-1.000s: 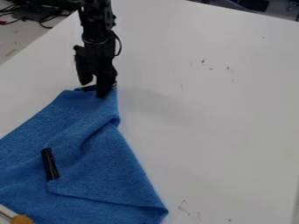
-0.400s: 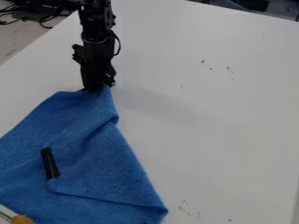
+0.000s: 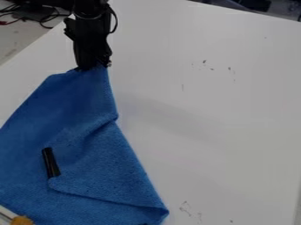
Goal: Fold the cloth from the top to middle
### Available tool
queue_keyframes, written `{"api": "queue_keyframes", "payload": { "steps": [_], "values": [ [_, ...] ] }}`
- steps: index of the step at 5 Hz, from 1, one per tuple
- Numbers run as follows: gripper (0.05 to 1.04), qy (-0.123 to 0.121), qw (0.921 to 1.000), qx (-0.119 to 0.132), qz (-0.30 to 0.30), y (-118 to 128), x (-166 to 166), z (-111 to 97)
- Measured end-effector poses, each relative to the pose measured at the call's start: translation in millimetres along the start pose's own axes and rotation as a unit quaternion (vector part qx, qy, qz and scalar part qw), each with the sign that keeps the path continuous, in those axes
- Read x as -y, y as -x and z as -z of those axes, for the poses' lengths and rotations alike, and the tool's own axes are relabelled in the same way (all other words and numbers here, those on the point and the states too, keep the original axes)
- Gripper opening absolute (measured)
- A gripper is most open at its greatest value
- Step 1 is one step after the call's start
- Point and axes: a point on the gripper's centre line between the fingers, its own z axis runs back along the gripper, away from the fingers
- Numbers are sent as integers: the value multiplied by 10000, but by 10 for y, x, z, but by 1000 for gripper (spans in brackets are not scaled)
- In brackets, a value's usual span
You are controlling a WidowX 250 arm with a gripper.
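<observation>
My gripper [image 3: 92, 66] is at the upper left, shut on the top edge of the blue cloth [image 3: 76, 103]. That edge is lifted off the table, and the cloth hangs down from it toward the lower left. A flap of the cloth lies folded over at its lower right side, with a crease running up to the right edge. Where the fingertips pinch the cloth, fabric partly hides them.
A black cylindrical object [image 3: 50, 162] lies on the cloth at the left. An orange-yellow piece with a metal rod [image 3: 22, 220] sits at the bottom left corner. The white table [image 3: 206, 110] extends to the right; cables [image 3: 44, 17] lie beyond its upper left edge.
The gripper's fingers have closed on the cloth's top edge, and the gripper has risen, pulling that edge up with it. The lower part of the cloth and the black object have stayed put.
</observation>
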Motion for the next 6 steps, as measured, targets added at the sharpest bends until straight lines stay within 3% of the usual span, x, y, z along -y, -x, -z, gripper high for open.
{"api": "queue_keyframes", "payload": {
  "steps": [3,5,6],
  "values": [
    [63,222,9970,638,-378,792,807,-447],
    [89,314,9947,774,-605,1052,1153,-515],
    [255,308,9942,815,-633,1075,1178,-540]
  ]
}}
